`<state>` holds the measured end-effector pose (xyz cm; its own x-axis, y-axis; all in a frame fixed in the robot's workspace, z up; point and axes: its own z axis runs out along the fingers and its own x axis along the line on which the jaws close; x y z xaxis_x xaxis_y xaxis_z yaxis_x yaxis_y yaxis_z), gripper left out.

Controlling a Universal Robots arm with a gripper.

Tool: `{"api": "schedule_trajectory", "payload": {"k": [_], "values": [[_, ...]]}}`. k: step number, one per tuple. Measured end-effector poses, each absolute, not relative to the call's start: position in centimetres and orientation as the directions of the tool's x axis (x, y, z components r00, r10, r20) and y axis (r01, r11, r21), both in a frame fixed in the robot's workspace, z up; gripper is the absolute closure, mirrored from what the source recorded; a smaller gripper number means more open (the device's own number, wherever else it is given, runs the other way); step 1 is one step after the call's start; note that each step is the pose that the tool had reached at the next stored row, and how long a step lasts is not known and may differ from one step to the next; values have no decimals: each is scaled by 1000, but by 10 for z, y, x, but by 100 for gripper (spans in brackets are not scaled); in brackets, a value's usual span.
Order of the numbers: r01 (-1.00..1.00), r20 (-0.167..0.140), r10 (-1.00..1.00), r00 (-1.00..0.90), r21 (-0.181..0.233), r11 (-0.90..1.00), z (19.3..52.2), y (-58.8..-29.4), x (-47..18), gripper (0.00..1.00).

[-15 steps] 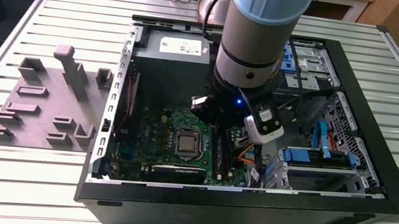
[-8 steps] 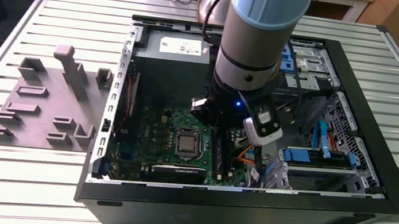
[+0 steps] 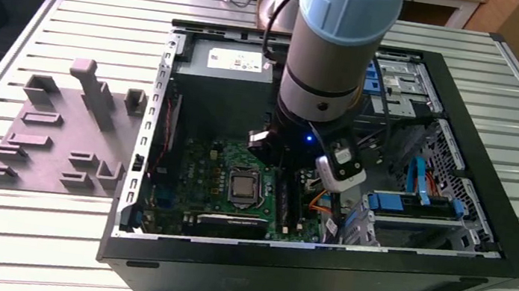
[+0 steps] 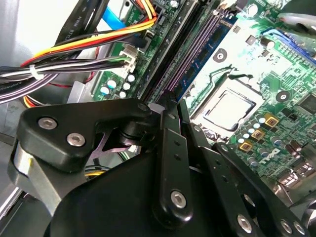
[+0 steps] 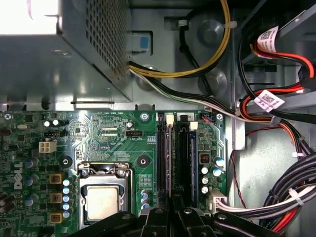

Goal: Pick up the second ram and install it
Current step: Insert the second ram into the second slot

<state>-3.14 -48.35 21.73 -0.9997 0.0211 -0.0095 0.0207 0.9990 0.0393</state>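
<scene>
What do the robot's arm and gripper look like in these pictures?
The arm is a thick cylinder, light blue above and silver-grey below, with a small blue light. A black cable runs along it. The gripper is black, built of flat linkage bars joined by silver screws.

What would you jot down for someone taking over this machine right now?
Gripper: low inside the case, at one end of the slots. Open or shut: nearly shut.
Ram: in the second wrist view a dark blue stick lies along a slot and runs right up to the gripper's tip.
Done: the ram seems to have been brought to its slot.
Left: cannot tell whether it is pushed fully home, and the gripper has yet to let go.
</scene>
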Motion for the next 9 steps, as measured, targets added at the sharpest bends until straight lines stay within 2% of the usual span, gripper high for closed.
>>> {"api": "schedule_trajectory", "payload": {"k": [9], "values": [[21, -9, 21, -1000, 38, 999, 214, -484, -31, 86]]}}
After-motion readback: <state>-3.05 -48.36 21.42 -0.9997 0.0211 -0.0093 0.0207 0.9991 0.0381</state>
